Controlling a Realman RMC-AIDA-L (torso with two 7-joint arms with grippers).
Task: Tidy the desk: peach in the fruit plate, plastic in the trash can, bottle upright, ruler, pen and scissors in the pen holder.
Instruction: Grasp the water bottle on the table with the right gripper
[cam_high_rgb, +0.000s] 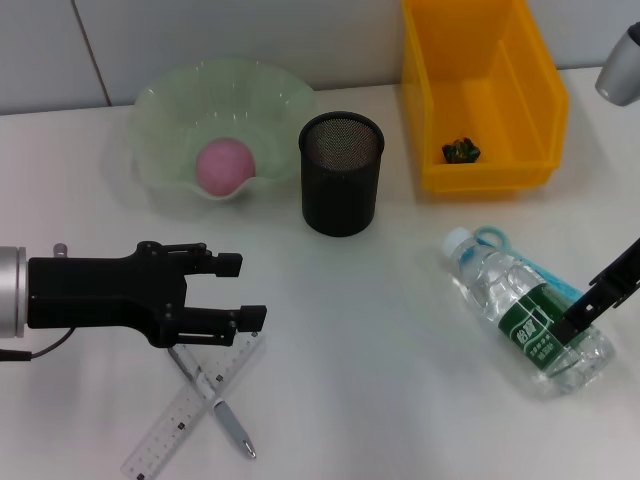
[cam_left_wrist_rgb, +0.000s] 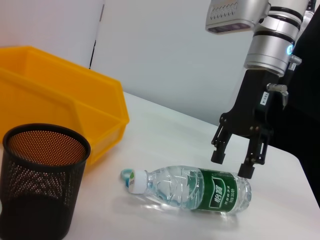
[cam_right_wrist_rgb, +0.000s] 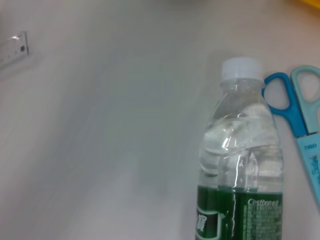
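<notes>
A pink peach (cam_high_rgb: 225, 165) lies in the pale green fruit plate (cam_high_rgb: 165, 120) at the back left. The black mesh pen holder (cam_high_rgb: 342, 172) (cam_left_wrist_rgb: 42, 175) stands mid-table and looks empty. A clear bottle (cam_high_rgb: 525, 310) (cam_left_wrist_rgb: 190, 190) (cam_right_wrist_rgb: 240, 165) with a green label lies on its side at the right, right beside blue scissors (cam_high_rgb: 490, 237) (cam_right_wrist_rgb: 300, 115). Just above the bottle's labelled end, my right gripper (cam_high_rgb: 590, 305) (cam_left_wrist_rgb: 231, 165) hangs open. A clear ruler (cam_high_rgb: 190, 410) and a grey pen (cam_high_rgb: 215, 400) lie crossed at the front left. My left gripper (cam_high_rgb: 250, 290) hovers open just above their far ends.
A yellow bin (cam_high_rgb: 480, 90) (cam_left_wrist_rgb: 60, 110) stands at the back right, with a small dark crumpled piece (cam_high_rgb: 460, 150) of plastic inside. The table's far edge meets a white wall. Bare tabletop lies between the pen holder and the bottle.
</notes>
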